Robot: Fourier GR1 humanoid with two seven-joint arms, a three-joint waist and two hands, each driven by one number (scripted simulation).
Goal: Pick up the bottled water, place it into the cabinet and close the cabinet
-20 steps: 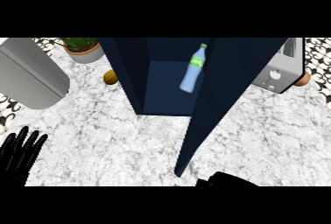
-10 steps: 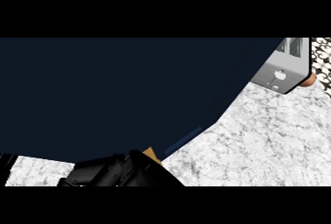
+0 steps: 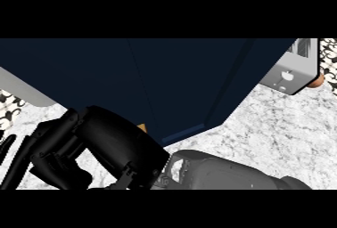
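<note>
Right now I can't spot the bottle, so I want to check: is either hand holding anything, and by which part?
Nothing is visibly held. The right hand lies against the dark blue cabinet; its fingers cannot be made out. The bottle is out of sight.

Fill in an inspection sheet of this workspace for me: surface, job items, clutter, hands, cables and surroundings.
Surface: white marble counter, bare at the right.
Job's things: dark navy cabinet, its panels filling the upper view; bottled water not in sight.
Clutter: silver boxy appliance at upper right; grey object at left, partly hidden.
Hands: black right hand low against the cabinet; black left hand at the left edge, fingers straight.
Cables: nothing seen.
Surroundings: black-and-white patterned floor at the top right corner.
</note>
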